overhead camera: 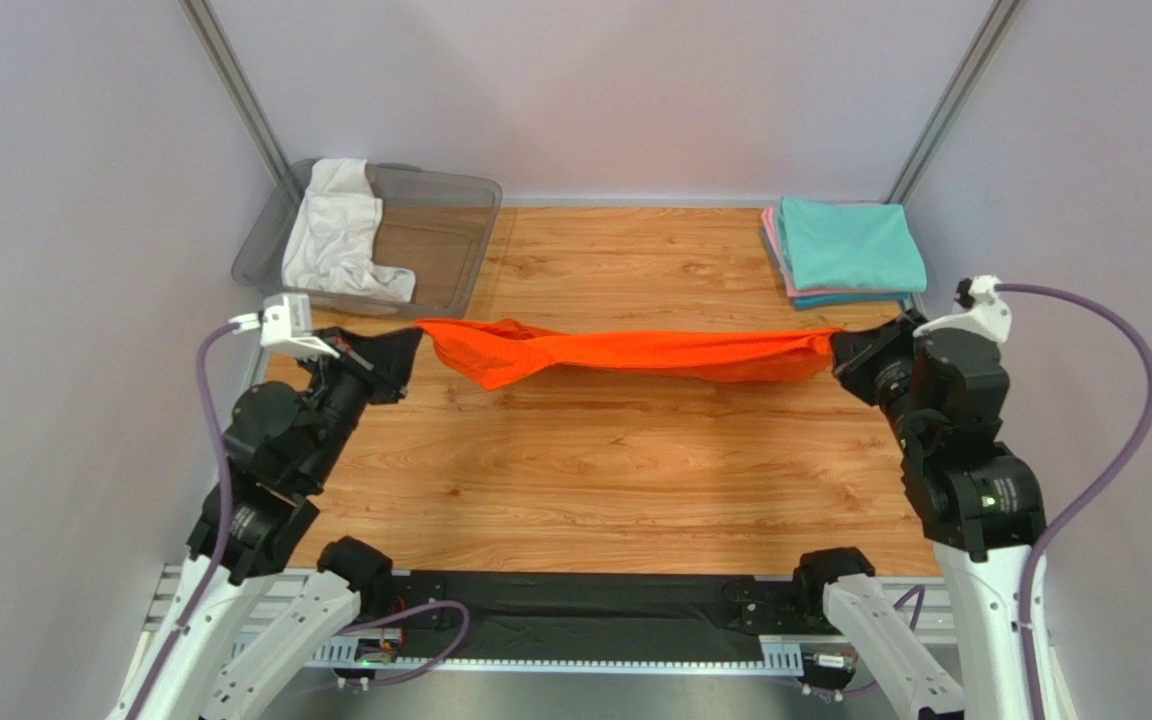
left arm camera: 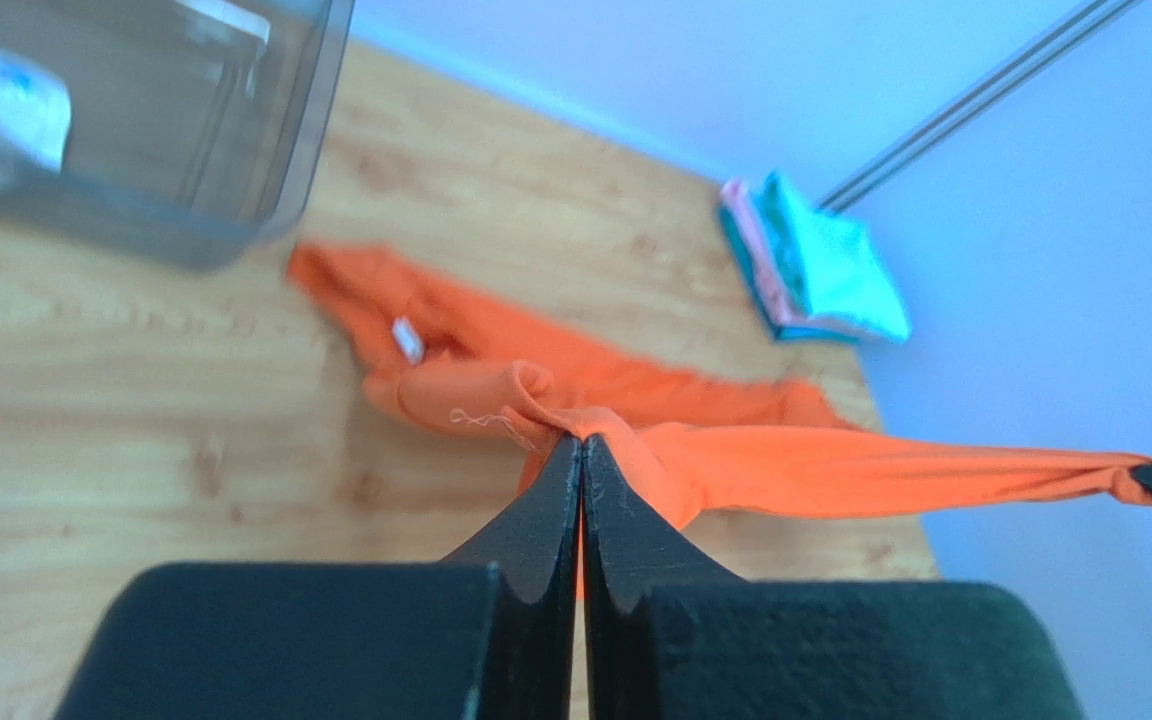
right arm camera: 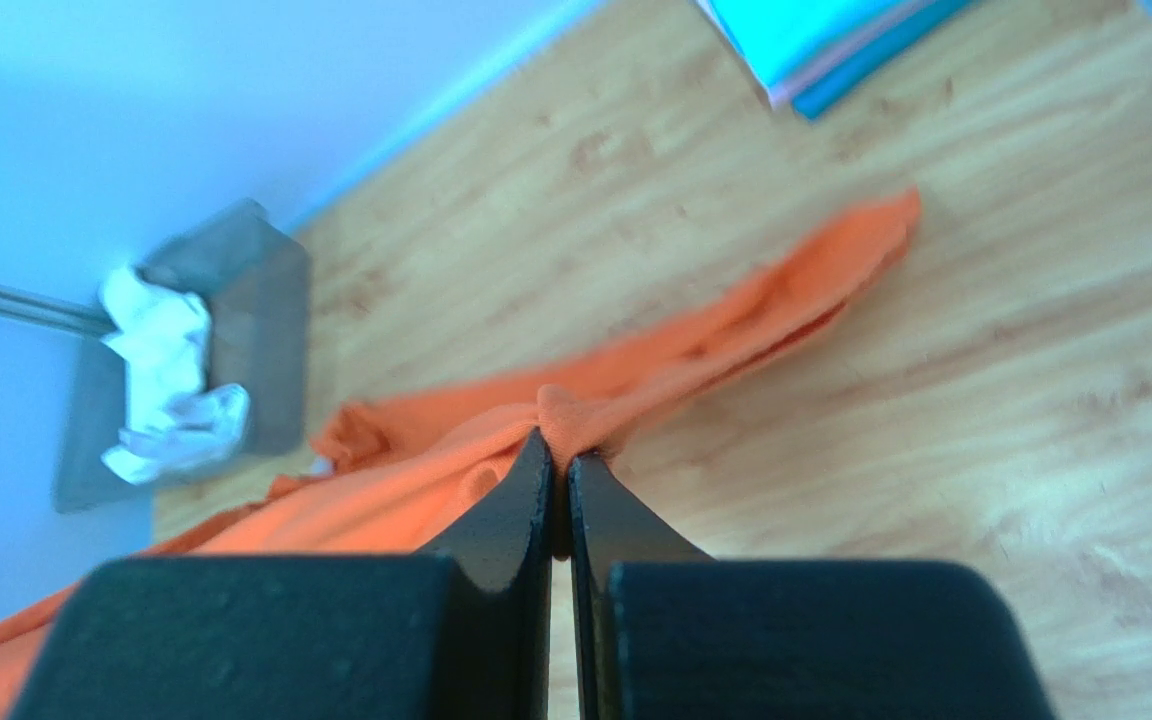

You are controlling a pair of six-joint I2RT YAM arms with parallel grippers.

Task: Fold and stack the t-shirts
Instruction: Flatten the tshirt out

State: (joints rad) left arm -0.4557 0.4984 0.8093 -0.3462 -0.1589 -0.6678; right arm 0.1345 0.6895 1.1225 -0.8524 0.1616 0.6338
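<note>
The bright orange t-shirt (overhead camera: 627, 354) hangs stretched in a long band above the wooden table between my two grippers. My left gripper (overhead camera: 405, 342) is shut on its left end, seen pinched in the left wrist view (left arm camera: 582, 438). My right gripper (overhead camera: 847, 348) is shut on its right end, seen pinched in the right wrist view (right arm camera: 558, 446). The shirt's lower part trails on the table (left arm camera: 447, 338). The white t-shirt (overhead camera: 334, 228) lies crumpled in the bin. The folded teal t-shirt (overhead camera: 847, 248) lies on a folded pink one (overhead camera: 772, 248) at the back right.
A clear grey plastic bin (overhead camera: 447, 225) stands at the back left corner. The wooden table (overhead camera: 612, 465) is bounded by grey walls on both sides and behind. Two metal poles rise at the back corners.
</note>
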